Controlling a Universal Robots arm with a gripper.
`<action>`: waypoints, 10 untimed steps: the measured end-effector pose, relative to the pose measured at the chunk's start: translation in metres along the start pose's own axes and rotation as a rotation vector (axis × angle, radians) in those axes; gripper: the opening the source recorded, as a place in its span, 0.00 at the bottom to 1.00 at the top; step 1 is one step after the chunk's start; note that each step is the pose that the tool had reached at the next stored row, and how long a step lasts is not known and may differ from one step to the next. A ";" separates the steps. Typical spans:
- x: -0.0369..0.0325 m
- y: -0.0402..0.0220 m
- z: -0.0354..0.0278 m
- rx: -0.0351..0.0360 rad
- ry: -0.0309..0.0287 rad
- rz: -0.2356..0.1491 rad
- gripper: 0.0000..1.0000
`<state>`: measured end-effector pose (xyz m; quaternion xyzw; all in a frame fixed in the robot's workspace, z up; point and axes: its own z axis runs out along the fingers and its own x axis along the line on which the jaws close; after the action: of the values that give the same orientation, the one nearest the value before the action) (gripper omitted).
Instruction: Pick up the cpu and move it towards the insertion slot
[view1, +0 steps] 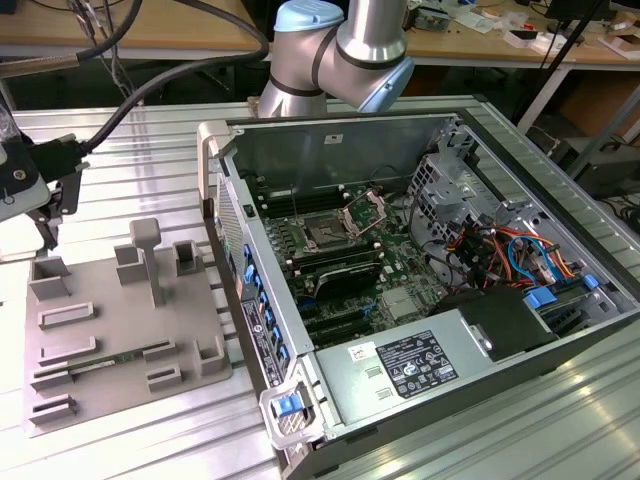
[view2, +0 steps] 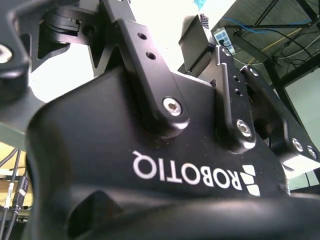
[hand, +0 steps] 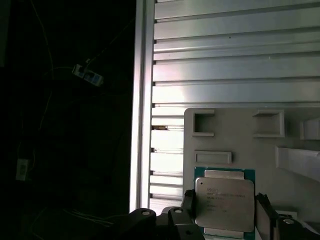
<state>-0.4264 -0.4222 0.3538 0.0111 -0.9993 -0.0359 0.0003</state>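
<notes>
Over the ribbed table (hand: 235, 75) and grey tray (hand: 240, 145), fingers (hand: 263, 210) clamp the cpu (hand: 224, 202), its lower edge cut off.

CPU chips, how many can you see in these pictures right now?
1. In the first wrist view the cpu is over the grey tray, right at the claw. More may be hidden inside the computer case.

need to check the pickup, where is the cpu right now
In the first wrist view the cpu is right at the gripper, with the grey plastic tray behind it, near the tray's edge by the ribbed metal table.
</notes>
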 end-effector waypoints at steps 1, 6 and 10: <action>0.0000 0.0000 -0.0004 0.0000 0.0000 0.000 0.55; 0.0000 0.0002 -0.0025 0.0000 -0.0001 0.000 0.55; 0.0000 0.0003 -0.0040 0.0000 0.0000 0.000 0.55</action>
<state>-0.4264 -0.4222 0.3579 0.0111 -0.9993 -0.0359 0.0003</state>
